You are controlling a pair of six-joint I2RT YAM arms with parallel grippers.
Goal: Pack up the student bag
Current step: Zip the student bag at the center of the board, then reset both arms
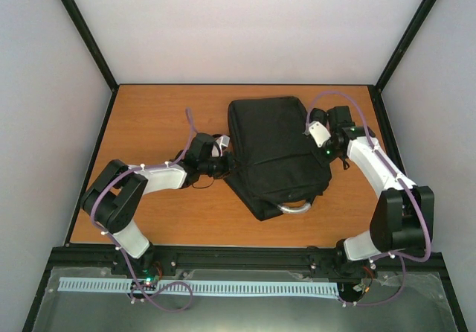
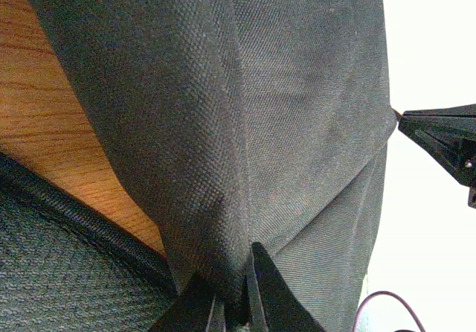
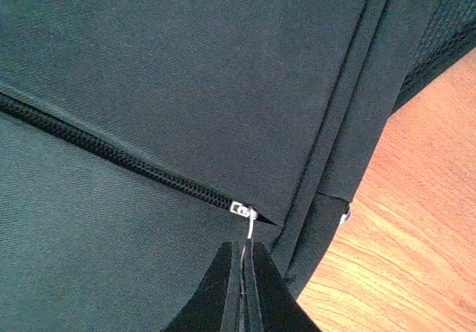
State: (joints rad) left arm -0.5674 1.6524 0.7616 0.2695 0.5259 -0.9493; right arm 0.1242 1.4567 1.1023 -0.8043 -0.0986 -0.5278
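As the student bag (image 1: 275,149) lies on the table (image 1: 152,120), the left gripper (image 2: 236,296) pinches its fabric. The right gripper (image 3: 243,261) pinches its zip pull (image 3: 251,228).

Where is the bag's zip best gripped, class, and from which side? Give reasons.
Grip the small metal pull hanging off the slider, not the fabric. It sticks out to the side of the zip, so come from that side, in line with the pull, jaws pinching across it. The right gripper is shut on it this way.
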